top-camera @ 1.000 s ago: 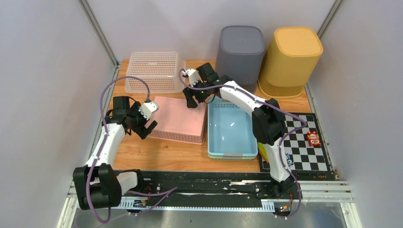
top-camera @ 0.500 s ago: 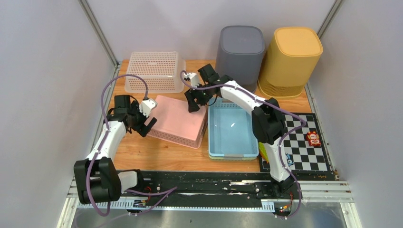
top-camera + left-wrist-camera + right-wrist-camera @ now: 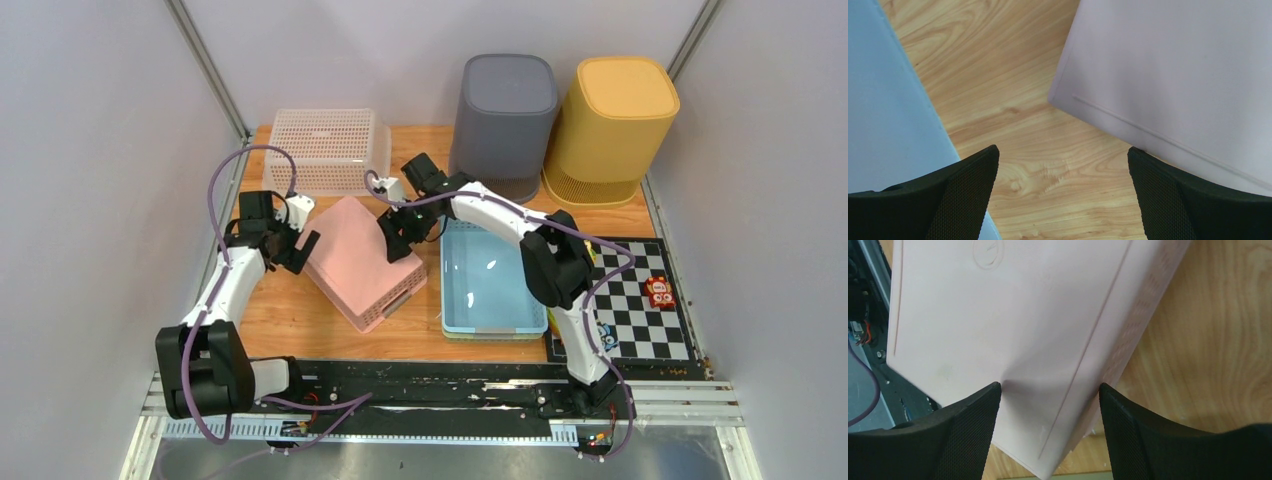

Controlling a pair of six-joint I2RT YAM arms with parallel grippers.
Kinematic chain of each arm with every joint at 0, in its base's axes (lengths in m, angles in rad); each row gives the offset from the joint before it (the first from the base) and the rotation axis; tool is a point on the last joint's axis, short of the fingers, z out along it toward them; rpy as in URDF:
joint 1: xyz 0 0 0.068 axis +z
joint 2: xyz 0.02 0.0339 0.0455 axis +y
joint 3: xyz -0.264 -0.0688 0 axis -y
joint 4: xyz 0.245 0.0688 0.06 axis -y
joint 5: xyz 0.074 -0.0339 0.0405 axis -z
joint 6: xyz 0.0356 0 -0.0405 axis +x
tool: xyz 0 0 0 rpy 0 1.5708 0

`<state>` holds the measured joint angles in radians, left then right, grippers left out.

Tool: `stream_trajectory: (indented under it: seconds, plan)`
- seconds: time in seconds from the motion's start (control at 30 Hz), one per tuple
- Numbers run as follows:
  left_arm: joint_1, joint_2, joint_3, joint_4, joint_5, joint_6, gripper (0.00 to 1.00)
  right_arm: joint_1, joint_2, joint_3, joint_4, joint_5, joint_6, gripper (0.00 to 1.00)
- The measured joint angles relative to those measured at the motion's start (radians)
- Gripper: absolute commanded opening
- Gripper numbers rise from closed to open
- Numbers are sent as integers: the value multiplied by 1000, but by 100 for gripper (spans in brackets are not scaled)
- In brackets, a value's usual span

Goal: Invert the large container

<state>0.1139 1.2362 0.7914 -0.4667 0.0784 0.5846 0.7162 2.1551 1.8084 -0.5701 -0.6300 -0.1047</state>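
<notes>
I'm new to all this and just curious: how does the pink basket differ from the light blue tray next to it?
The pink basket lies bottom up; the light blue tray sits open side up. The pink basket is skewed to the table edge; the tray sits square. The basket's sides are perforated; the tray's are too. Both are shallow and rectangular.

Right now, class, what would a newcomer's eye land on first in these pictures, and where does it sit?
The pink container lies bottom-up and skewed on the wooden table, mid-scene. The open left fingers are beside its left side and the right fingers are over its far right edge. Behind, at the far right, stand a tall grey bin and a yellow bin.
</notes>
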Motion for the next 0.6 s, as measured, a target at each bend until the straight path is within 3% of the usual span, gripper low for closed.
stream_trajectory:
  seconds: [0.6]
  plan:
    - [1,47,28,71,-225,-78,100,150,42,52,-25,-56,70,74]
